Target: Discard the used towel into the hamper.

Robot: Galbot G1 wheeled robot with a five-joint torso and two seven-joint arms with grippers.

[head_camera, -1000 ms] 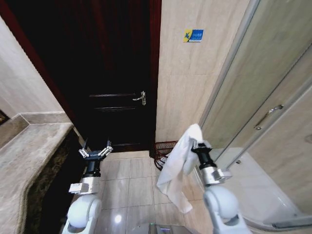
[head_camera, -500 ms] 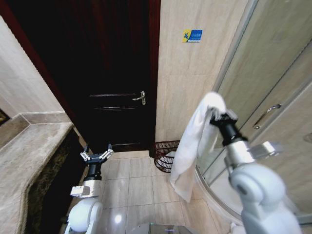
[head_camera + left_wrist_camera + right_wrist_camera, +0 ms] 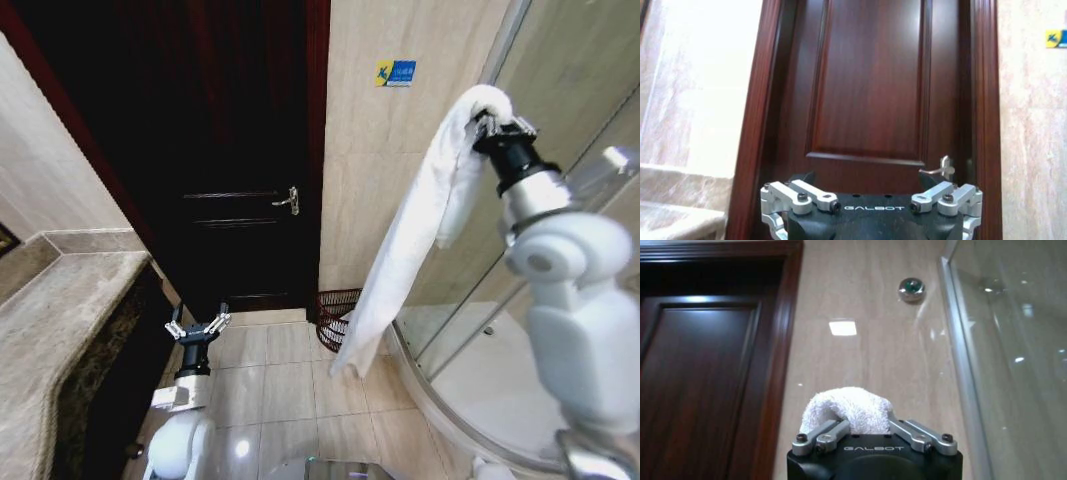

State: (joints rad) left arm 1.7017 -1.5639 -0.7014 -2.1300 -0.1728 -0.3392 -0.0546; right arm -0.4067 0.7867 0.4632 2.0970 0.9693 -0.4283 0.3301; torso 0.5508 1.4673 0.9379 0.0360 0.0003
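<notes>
Now | right gripper [image 3: 487, 118] jaws clamp towel [image 3: 420, 225] high over hamper [image 3: 338, 315] | left gripper [image 3: 197, 327] jaws spread, empty

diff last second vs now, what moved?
The right gripper rose from low beside the shower glass to high, keeping its fingers shut on the white towel, which now hangs long with its tail over the hamper. Nothing was released. The left gripper stayed low and open before the dark door; the hamper sits unmoved on the floor.
</notes>
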